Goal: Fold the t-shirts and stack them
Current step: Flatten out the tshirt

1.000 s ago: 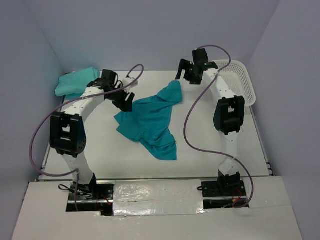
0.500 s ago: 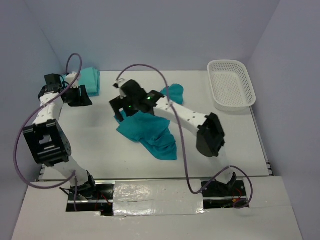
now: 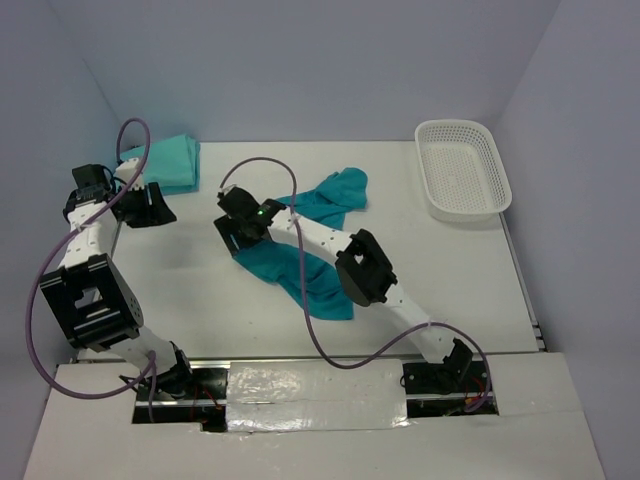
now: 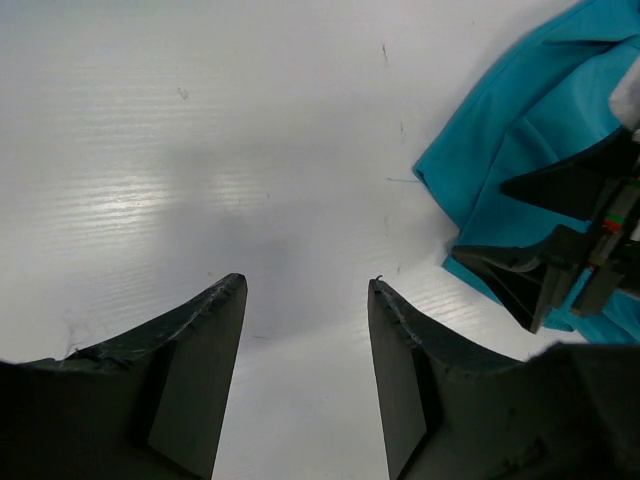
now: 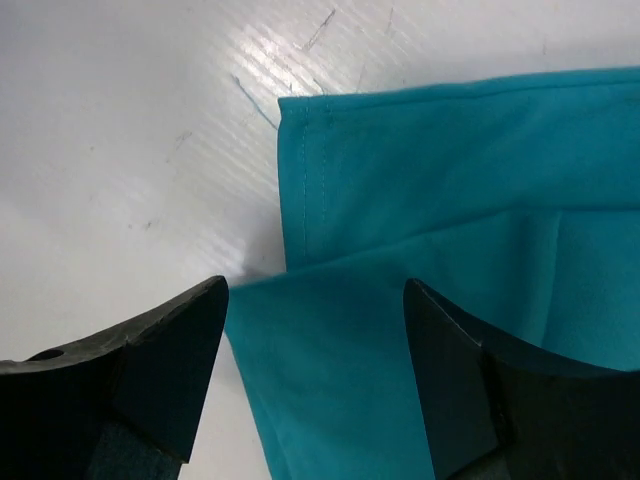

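The crumpled t-shirt (image 3: 318, 285) lies mid-table; a folded t-shirt (image 3: 172, 160) sits far left. The right gripper (image 5: 315, 290) stands open astride the crumpled shirt's left hem corner, gripping nothing, probably placed to pinch it. The left gripper (image 4: 305, 285) hovers open and empty over the table (image 4: 200, 120). A second ago the right gripper hung near the basket (image 3: 470, 124), with the left at the shirt.

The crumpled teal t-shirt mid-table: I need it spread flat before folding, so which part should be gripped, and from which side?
Take the hemmed corner on the t-shirt's left edge, coming down from the left. There the cloth lies flat with its stitched edge exposed, not bunched. The right end effector hangs open over it.
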{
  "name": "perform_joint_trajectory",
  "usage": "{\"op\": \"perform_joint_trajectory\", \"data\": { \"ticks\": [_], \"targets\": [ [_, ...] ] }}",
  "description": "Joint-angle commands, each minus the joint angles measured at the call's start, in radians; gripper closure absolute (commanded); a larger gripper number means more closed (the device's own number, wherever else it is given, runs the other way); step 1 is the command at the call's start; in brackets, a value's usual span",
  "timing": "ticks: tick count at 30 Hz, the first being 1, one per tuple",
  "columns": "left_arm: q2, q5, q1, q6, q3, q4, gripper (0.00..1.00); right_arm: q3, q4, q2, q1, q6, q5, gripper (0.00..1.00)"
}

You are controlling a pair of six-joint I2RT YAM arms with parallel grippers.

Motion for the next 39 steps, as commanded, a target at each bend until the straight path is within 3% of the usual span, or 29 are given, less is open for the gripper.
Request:
{"op": "perform_joint_trajectory", "data": {
  "ticks": [1, 3, 6, 13, 17, 30, 33, 35, 36, 37, 39],
  "targets": [
    [0.004, 0.048, 0.012, 0.038, -0.001, 0.019, 0.36, 0.033, -0.110, 0.060, 0.054, -0.005, 0.094, 0.22],
    [0.000, 0.042, 0.013, 0.042, -0.006, 0.025, 0.36, -0.109, -0.068, 0.016, 0.089, 0.001, 0.145, 0.22],
    [0.004, 0.037, 0.013, 0.041, -0.011, 0.030, 0.36, -0.189, -0.018, -0.055, 0.102, 0.042, 0.178, 0.22],
    [0.004, 0.025, 0.015, 0.058, -0.014, 0.020, 0.36, -0.068, -0.123, -0.009, 0.143, 0.013, 0.232, 0.25],
    [-0.002, 0.006, 0.016, 0.079, -0.011, 0.014, 0.36, -0.272, 0.043, -0.162, 0.160, -0.013, 0.187, 0.27],
    [0.033, 0.006, 0.015, 0.099, -0.014, 0.000, 0.36, -0.308, 0.102, -0.216, 0.205, -0.024, 0.107, 0.25],
    [0.044, -0.023, 0.015, 0.098, 0.002, -0.003, 0.36, -0.292, 0.058, -0.164, 0.194, -0.007, 0.102, 0.29],
    [0.053, -0.015, 0.016, 0.102, 0.022, -0.015, 0.36, -0.340, 0.047, -0.141, 0.195, 0.004, 0.087, 0.40],
    [0.053, -0.011, 0.016, 0.102, 0.028, -0.012, 0.36, -0.357, 0.048, -0.137, 0.200, 0.019, 0.076, 0.53],
    [0.052, -0.014, 0.016, 0.098, 0.029, -0.009, 0.36, -0.395, 0.047, -0.135, 0.203, 0.033, 0.079, 0.85],
    [0.055, -0.024, 0.016, 0.090, 0.040, 0.000, 0.37, -0.430, 0.064, -0.156, 0.209, 0.036, 0.085, 0.98]
  ]
}}
